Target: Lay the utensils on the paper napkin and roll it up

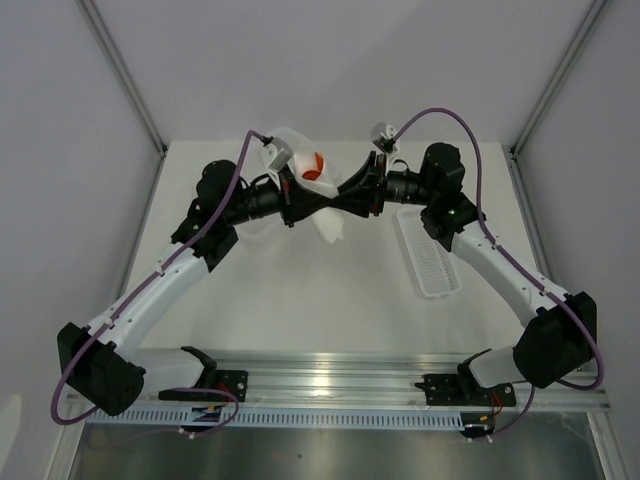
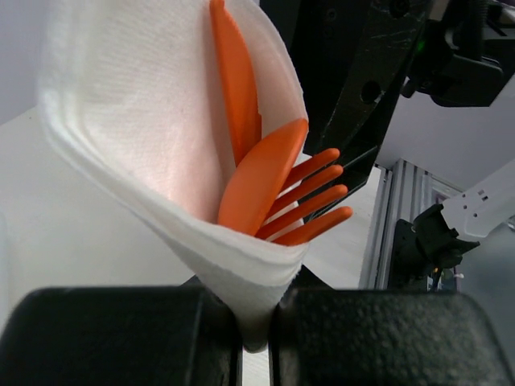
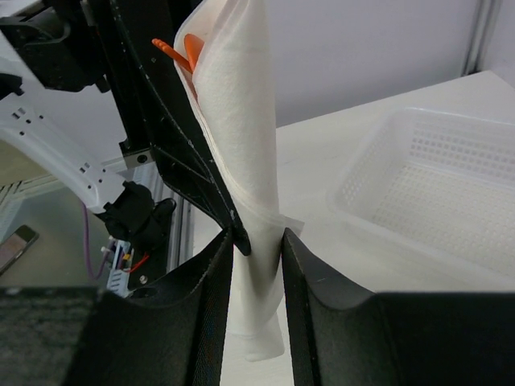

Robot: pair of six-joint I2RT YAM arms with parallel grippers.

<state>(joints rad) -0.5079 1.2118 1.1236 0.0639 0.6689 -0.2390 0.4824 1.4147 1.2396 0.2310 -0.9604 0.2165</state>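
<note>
Your two arms meet over the far middle of the table [image 1: 330, 310], and the napkin [image 2: 137, 104] hangs between them, off the surface. It is already wrapped into a cone around the utensils [image 2: 261, 177].

Your left hand [image 2: 256, 326] is pressed together on the narrow bottom of that cone, with the paper squeezed into the slit between its two black fingers [image 2: 121, 338]. From its camera you look straight into the open mouth, where a flat blade stands along the back. A spoon bowl lies in front of it, and four fork tines stick out past the paper edge to the right.

Your right hand [image 3: 257, 249] is part open around the same roll at the same height. Its fingers [image 3: 201, 305] are on either side of the white paper, and a short tail of napkin hangs below them. In that view the roll stands nearly upright and the orange tips peek out at the top left. One of your left hand's fingers reaches down behind the paper to the right hand's fingertips.

Past the roll a white mesh basket [image 3: 434, 193] sits on the table. A narrow white tray [image 1: 428, 250] lies under your right forearm, well apart from the napkin.
</note>
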